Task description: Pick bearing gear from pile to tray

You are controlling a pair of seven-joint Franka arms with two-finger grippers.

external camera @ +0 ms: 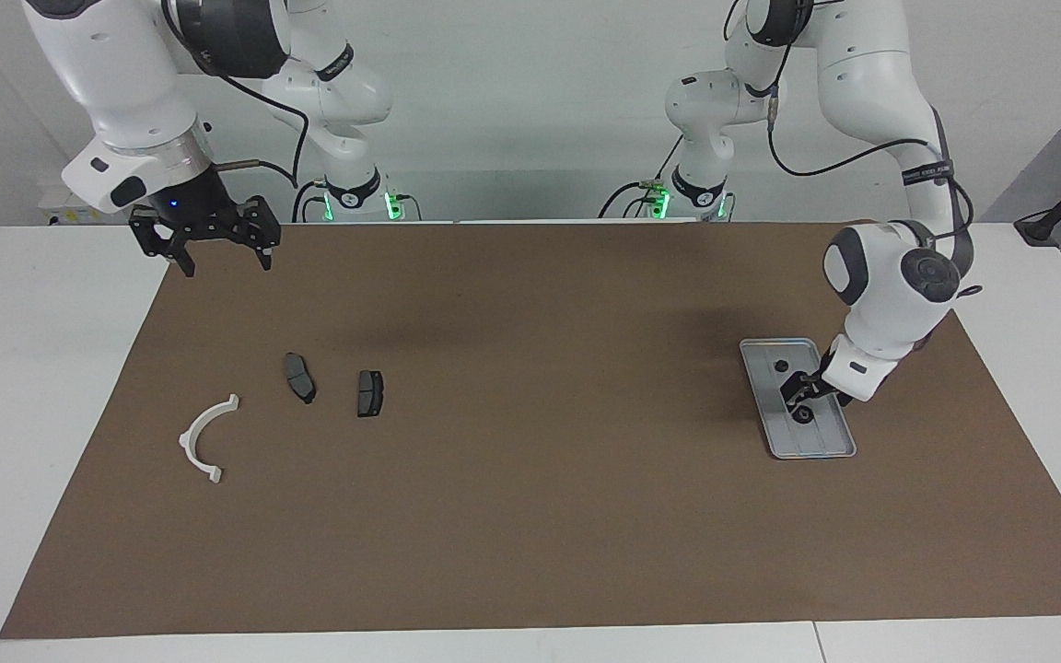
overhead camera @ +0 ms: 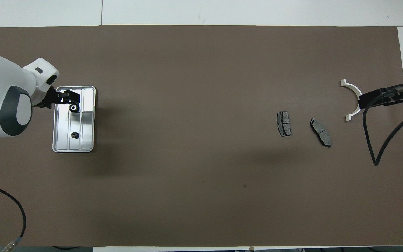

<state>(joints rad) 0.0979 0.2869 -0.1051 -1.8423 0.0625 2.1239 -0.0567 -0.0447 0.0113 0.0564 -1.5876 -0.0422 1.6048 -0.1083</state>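
Hovering over tray (external camera: 836, 450): left end effector (external camera: 799, 398) open above bearing gear (external camera: 803, 414); right end effector (external camera: 217, 247) waits, wide.

The tray (overhead camera: 86, 119) looks like glossy ribbed metal, lying on a matt brown mat (overhead camera: 201, 175); the bracket (external camera: 204, 437) resembles smooth white plastic.

Both arms are showing glossy white shells with dark grey joint caps, and black cables are looping along them. Green lights are glowing at their bases, and the right gripper (external camera: 214, 241) and left gripper (external camera: 802, 394) are black.
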